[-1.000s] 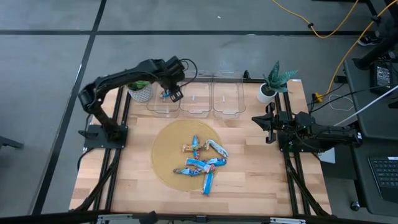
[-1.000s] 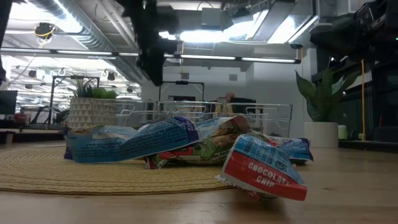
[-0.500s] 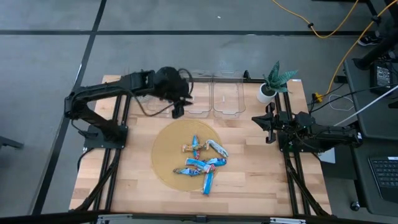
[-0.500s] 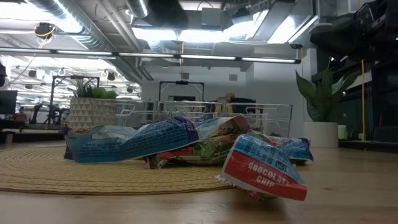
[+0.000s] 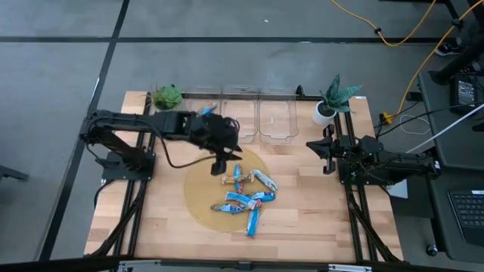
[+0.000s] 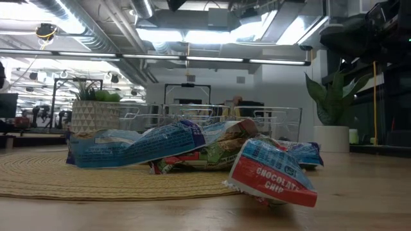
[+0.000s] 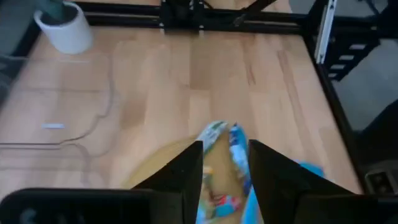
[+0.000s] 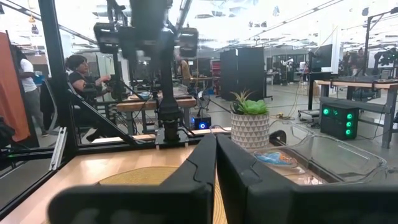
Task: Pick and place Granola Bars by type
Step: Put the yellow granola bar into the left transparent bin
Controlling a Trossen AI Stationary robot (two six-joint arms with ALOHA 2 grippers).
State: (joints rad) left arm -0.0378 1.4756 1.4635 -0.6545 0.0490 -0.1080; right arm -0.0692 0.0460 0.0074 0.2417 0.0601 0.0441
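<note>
Shiny crinkled wrappers, mostly blue, some red and tan: granola bars (image 5: 246,195) heaped loose on round woven mat (image 5: 198,189) at table centre. One more blue bar (image 8: 278,158) lying inside clear plastic bin (image 5: 203,121) at table's far edge. Left gripper (image 5: 224,157) above mat's far rim, fingers (image 7: 186,171) spread apart, nothing between. Right gripper (image 5: 311,148) parked at right side, fingers pressed together. Pale plank table (image 5: 302,219); potted plants at back corners.
</note>
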